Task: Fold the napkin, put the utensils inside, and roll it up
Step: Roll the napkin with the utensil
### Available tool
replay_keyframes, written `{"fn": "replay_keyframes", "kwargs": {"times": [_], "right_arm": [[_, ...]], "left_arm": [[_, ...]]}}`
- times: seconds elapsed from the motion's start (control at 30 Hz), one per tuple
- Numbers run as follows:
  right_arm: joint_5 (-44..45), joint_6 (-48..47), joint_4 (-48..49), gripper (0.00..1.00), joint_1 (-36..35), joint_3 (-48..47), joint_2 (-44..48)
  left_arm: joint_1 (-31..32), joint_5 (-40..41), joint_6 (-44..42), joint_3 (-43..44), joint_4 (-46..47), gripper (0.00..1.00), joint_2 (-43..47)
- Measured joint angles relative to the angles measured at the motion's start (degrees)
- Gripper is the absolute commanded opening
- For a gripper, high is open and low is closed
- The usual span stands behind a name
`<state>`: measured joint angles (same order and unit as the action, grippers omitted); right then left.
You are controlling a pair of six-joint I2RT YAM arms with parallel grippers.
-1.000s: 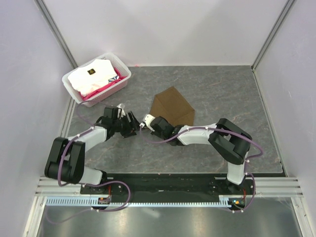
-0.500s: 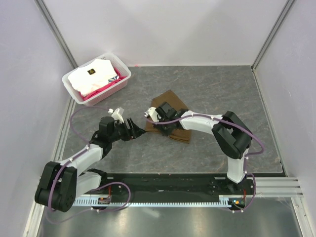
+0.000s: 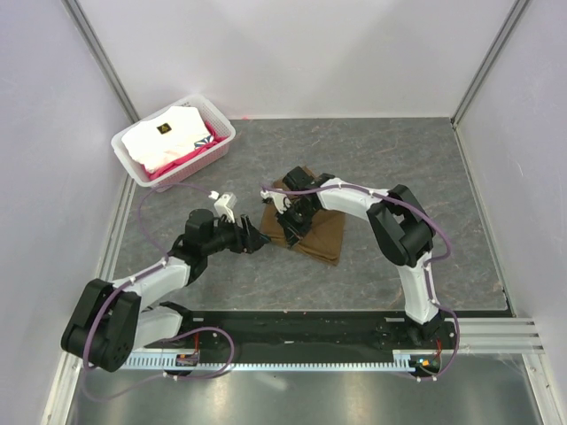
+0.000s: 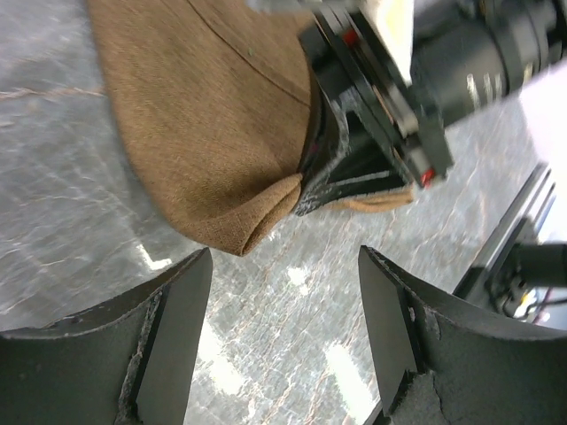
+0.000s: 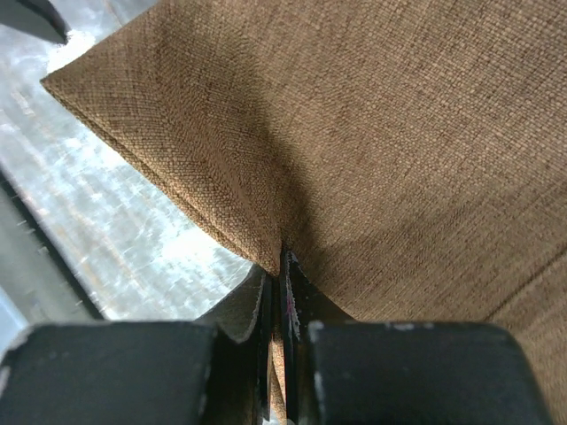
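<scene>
two grippers meet the napkin (image 3: 321, 232) mid-table: the right gripper (image 5: 282, 266), clamped on its edge, has turned it on the table; the left gripper (image 4: 283, 266), at nine o'clock, waits spread wide, empty.

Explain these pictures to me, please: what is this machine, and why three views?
Two robot arms, left and right, are bolted to a grey table. One picture looks down from above; the other two come from small cameras on each arm's wrist. A brown napkin lies mid-table, and a white basket of folded cloths sits at the far left corner. The right gripper is shut on a fold of the napkin. The left gripper is open and empty, just beside the napkin's corner. No utensil is visible.
</scene>
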<state>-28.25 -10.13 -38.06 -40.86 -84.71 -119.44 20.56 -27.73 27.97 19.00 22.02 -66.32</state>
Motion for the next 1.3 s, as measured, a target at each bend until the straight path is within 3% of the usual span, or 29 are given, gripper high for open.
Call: {"fn": "replay_keyframes", "kwargs": {"times": [0.43, 1.3], "right_arm": [[-12.1, -1.8, -9.9, 0.00, 4.0, -5.6, -6.5], [-17.0, -3.0, -14.3, 0.00, 6.2, -7.0, -9.2]], "left_arm": [[2.2, 0.0, -4.1, 0.3, 7.1, 0.75, -5.4], [3.8, -4.4, -4.9, 2.7, 11.6, 0.64, -14.6]]}}
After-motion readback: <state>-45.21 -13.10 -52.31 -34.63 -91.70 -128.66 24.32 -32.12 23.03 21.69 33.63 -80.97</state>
